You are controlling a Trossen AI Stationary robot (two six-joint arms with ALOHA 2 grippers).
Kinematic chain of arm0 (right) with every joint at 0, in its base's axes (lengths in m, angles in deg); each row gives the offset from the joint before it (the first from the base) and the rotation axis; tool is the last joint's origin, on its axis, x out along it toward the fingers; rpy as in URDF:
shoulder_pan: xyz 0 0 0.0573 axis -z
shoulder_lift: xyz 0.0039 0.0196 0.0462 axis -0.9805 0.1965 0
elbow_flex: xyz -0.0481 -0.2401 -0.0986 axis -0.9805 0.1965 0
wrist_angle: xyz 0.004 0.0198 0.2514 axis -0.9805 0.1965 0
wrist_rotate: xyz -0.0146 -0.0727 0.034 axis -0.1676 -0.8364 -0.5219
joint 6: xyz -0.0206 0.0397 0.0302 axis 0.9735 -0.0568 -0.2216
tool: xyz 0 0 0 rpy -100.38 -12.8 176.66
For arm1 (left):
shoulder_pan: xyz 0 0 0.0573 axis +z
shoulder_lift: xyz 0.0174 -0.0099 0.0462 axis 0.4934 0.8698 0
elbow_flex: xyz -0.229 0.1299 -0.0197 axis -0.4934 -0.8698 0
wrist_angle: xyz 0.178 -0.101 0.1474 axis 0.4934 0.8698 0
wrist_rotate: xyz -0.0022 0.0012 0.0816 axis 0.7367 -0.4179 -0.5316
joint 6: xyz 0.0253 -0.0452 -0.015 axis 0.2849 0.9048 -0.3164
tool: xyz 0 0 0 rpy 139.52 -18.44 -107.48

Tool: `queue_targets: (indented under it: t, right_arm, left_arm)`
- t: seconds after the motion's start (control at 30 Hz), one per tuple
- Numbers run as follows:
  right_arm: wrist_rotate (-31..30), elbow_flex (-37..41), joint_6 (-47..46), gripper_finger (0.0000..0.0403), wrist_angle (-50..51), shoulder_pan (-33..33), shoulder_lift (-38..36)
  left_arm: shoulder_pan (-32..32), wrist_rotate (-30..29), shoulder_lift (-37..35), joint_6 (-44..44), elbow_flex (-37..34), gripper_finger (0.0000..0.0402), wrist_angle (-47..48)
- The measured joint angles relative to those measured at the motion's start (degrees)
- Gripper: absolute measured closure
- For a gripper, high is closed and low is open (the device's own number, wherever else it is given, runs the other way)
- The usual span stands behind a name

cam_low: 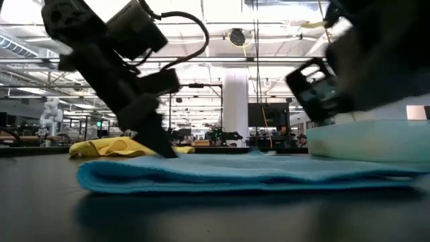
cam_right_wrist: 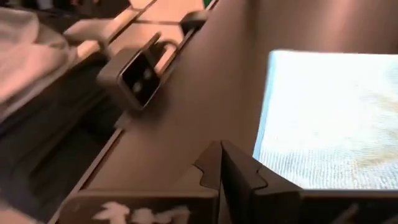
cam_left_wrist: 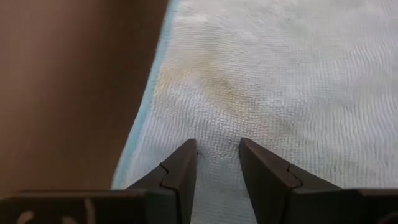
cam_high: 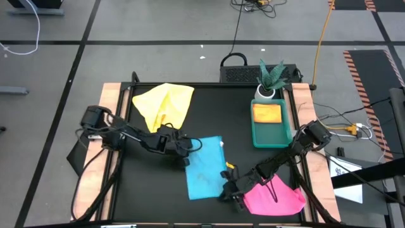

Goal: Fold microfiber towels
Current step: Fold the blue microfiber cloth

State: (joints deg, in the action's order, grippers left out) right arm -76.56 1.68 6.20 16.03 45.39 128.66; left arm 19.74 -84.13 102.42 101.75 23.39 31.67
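A light blue towel (cam_high: 205,166), folded flat, lies mid-table; it also shows in the low view (cam_low: 255,172). My left gripper (cam_high: 188,149) stands open over its far left part, fingertips slanting down at the cloth (cam_left_wrist: 217,147). My right gripper (cam_high: 226,189) is shut with nothing in it, off the towel's near right corner (cam_right_wrist: 221,155), above the bare table. A crumpled yellow towel (cam_high: 166,104) lies at the far left. Under my right arm, at the near right, lies a pink towel (cam_high: 273,198). My left gripper has its two open fingertips (cam_left_wrist: 186,155) low over the blue towel's top face (cam_left_wrist: 217,124), near its left edge, slanting down from the table's left. Nothing is pinched between them. Whether the tips touch the cloth I cannot tell.
A green tray (cam_high: 256,135) with an orange-yellow cloth in it stands at the right, and a potted plant (cam_high: 271,79) behind it. A small camera (cam_right_wrist: 138,78) sits at the table's near edge. Wooden rails (cam_high: 112,101) border the black table top.
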Motion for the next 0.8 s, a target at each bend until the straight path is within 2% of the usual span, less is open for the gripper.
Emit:
queue_targets:
  t: [0.1,0.17,0.27,0.33,0.43,0.57,0.73,0.8]
  right_arm:
    - [-0.9,-0.9,1.2,0.0403,0.3,1.8,0.0]
    - [-6.3,-1.1,1.5,0.0403,0.1,3.3,0.0]
    - [-16.3,-1.1,-2.9,0.0403,1.3,7.0,0.0]
    - [-18.8,-1.1,-5.7,0.0403,3.3,10.1,0.0]
    - [-19.1,-1.1,-8.5,0.0403,6.8,15.2,0.3]
    - [-19.4,-1.1,-11.5,0.0403,12.8,21.7,0.5]
    - [-19.6,-1.1,-12.8,0.0403,17.8,26.4,0.5]
    - [-21.8,-1.2,-15.1,0.0403,20.3,27.2,0.4]
  left_arm:
    - [0.0,0.3,-3.6,-2.2,-0.2,0.0275,2.5]
    - [0.0,0.3,-5.1,-2.8,-0.1,0.0275,2.4]
    - [-0.1,1.5,-4.8,-2.4,0.0,0.0275,2.6]
    - [-0.4,1.6,-3.9,-0.5,0.0,0.0275,2.2]
    - [-0.9,0.0,-3.4,3.7,-0.1,0.0275,6.0]
    - [-0.9,-0.9,-2.2,6.0,-0.4,0.0275,5.7]
    - [-0.9,-4.7,-1.2,2.1,-0.9,0.0275,3.7]
    - [-0.3,-6.3,-1.2,-1.4,-1.0,0.0275,3.2]
